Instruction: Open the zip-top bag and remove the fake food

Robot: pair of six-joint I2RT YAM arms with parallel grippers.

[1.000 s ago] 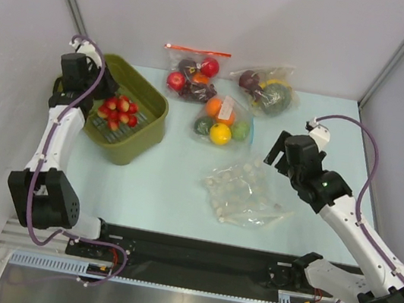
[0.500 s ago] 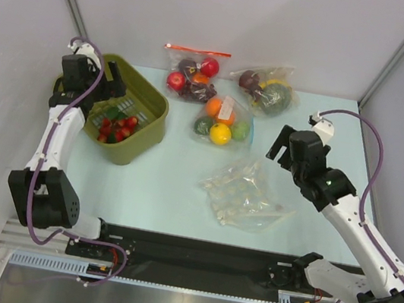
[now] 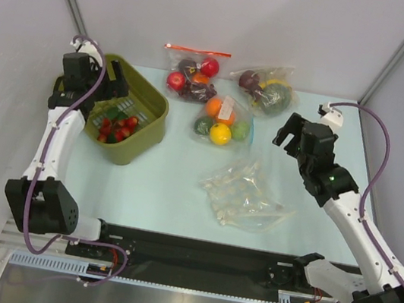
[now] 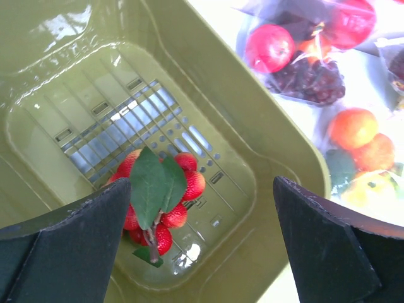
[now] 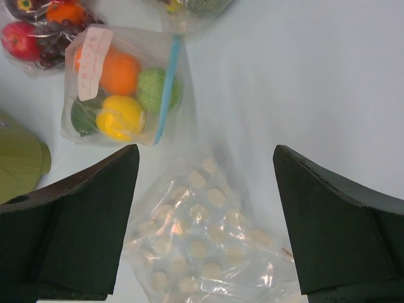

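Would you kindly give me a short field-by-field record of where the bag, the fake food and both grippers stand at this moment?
zip-top bag: lying crumpled on the table, no red pieces visible inside
fake food: red pieces with green leaves, inside the green bin
left gripper: open, above the green bin, holding nothing
right gripper: open, above the table near the zip-top bag, holding nothing
fruit bags: three, at the table's far side

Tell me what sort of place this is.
Probably a robot lab test cell: white panel walls box in a pale table, the left arm and right arm are bolted at its edge, and bags of fruit lie as props.
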